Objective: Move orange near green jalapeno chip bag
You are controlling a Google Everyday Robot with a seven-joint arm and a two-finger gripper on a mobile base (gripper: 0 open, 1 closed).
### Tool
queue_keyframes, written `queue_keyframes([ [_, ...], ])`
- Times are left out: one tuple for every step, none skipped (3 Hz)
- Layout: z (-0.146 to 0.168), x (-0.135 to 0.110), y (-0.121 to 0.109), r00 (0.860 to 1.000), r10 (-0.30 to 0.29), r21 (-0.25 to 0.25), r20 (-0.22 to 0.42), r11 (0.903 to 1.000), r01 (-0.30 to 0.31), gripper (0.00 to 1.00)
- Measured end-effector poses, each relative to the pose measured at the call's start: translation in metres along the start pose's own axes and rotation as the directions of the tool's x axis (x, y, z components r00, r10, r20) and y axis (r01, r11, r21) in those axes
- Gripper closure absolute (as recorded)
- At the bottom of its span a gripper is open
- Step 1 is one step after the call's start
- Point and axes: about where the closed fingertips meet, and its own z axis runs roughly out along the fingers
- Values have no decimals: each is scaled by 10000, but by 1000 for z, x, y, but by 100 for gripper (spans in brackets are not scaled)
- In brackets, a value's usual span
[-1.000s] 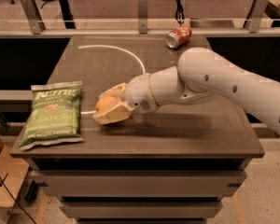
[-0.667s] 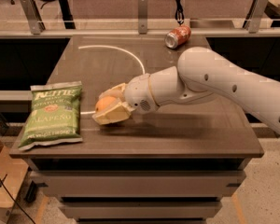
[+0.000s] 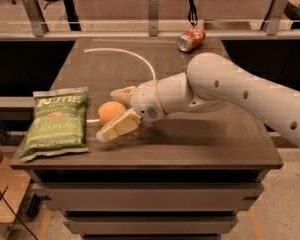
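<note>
Camera view: orange (image 3: 111,112) between gripper's (image 3: 106,115) spread fingers (image 3: 119,125)

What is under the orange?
The dark table is under the orange. The gripper sits around the orange and covers its lower right edge, so where it meets the table is hidden.

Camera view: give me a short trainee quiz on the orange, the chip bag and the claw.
1. True or false: the orange touches the green jalapeno chip bag.
2. The claw is: A) straddling the orange, B) over the can, C) resting on the bag.
3. What lies on its side at the far edge of the table?
Key: 1 false, a gap separates them. 2 A. 3 the red soda can.
</note>
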Motion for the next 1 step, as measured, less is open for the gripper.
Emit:
queue_keyframes([
  [0, 0, 0, 10000, -1, -1, 0, 10000, 1, 0],
])
